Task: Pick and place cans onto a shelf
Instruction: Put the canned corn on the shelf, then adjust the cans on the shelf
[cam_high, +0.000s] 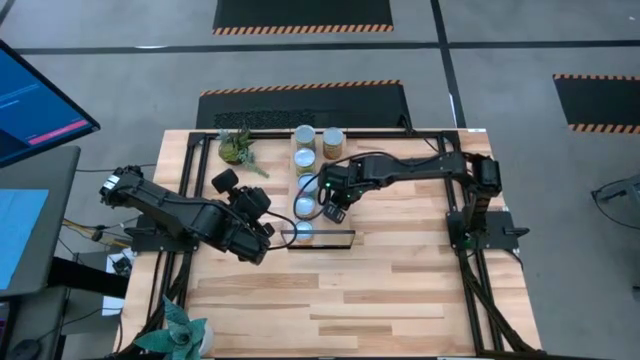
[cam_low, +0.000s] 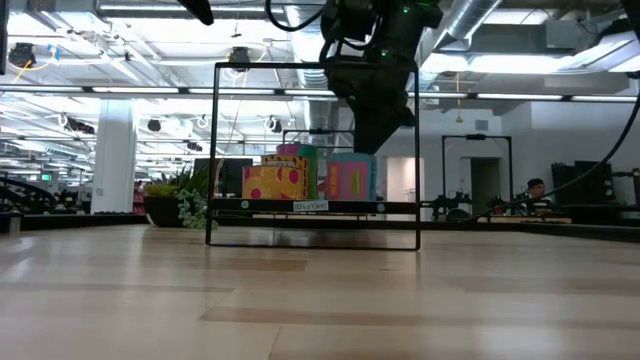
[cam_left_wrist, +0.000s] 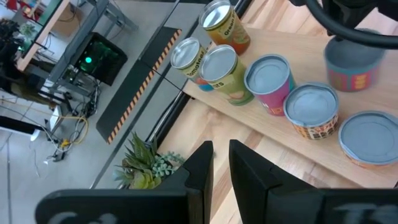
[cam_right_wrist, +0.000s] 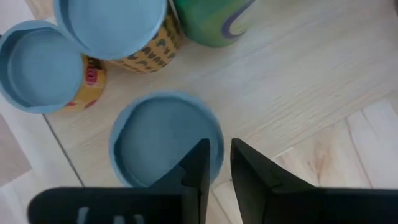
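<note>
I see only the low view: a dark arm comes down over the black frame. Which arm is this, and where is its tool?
Observer: It is the right arm. From above, the right tool hangs over the line of cans, a little farther from your camera than the shelf.
Operator: Is a can under it?
Observer: Yes. The right wrist view shows one blue-topped can right below the tool, with three more cans beside it.
Operator: And the left arm?
Observer: The left tool waits near the shelf's left end.
</note>
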